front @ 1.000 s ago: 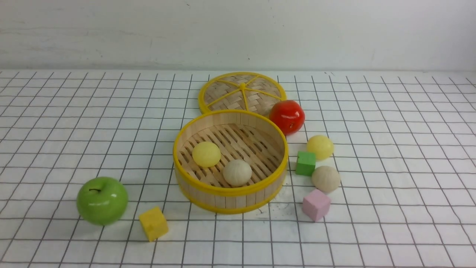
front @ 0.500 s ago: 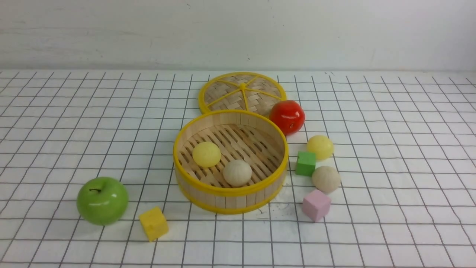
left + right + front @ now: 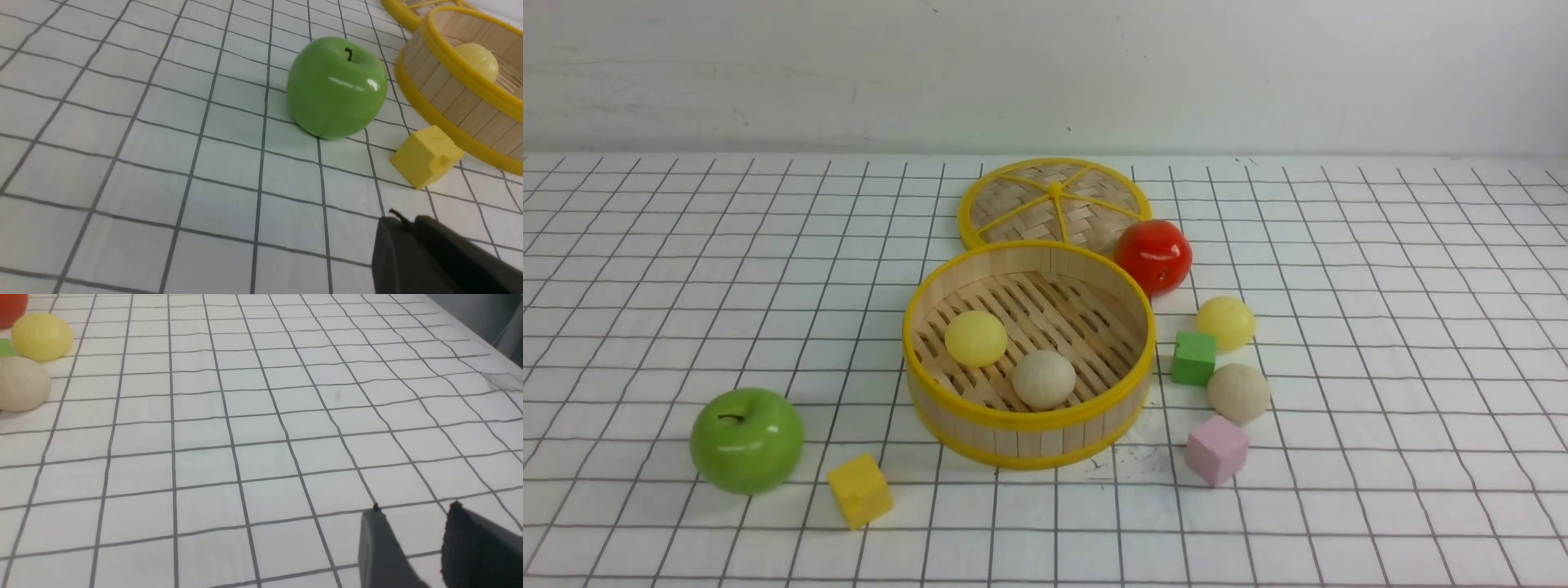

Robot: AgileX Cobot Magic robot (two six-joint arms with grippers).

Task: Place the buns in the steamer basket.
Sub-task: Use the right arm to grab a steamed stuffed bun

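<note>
One white gridded tablecloth, pale wall behind — left jaws together, right jaws spread.

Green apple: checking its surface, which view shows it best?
The left wrist view: the green apple sits close and large, stem and sheen clear. Front view shows it whole but smaller; right wrist view misses it.

2 buns lie in the steamer basket, 2 right of it.
</note>
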